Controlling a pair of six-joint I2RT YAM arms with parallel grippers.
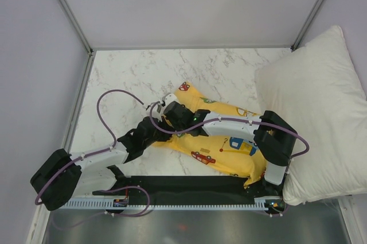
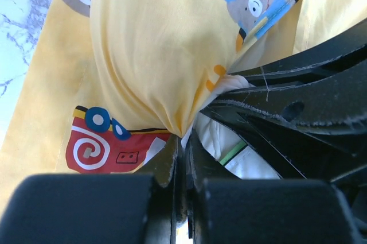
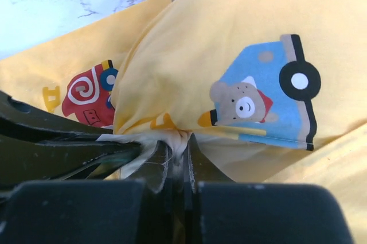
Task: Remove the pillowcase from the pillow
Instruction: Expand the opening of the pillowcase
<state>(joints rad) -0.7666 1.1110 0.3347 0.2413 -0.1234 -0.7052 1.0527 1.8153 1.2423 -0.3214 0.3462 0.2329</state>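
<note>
**Both grippers pinched shut on the yellow case, pillow plainly visible**

From above you cannot see either set of fingertips. The left arm (image 1: 97,158) and right arm (image 1: 229,124) meet over the left end of the pillowcase (image 1: 221,151), and their black wrists cover the spot. The case's near right end is cut off behind the right arm's base. The pillow shows plainly in the view from above.

The wrist views settle the grips for you. The left gripper (image 2: 183,143) has its jaws closed to a thin slit on a gathered fold of the yellow fabric. Just beside that pinch sits a sliver of pale cloth (image 2: 221,140) with a green strip, and you cannot tell whether it is pillow or lining. The right gripper (image 3: 182,140) is clamped the same way on a bunched fold, right next to the other gripper's black fingers.

The case lies mid-way across the marble table (image 1: 132,72), slanting from far left to near right. It is limp and creased, bright yellow, printed with a red car, a blue vehicle carrying a bear, and a panda. Its near end lies close to the large white pillow (image 1: 321,100) and the black mat (image 1: 183,185).
</note>
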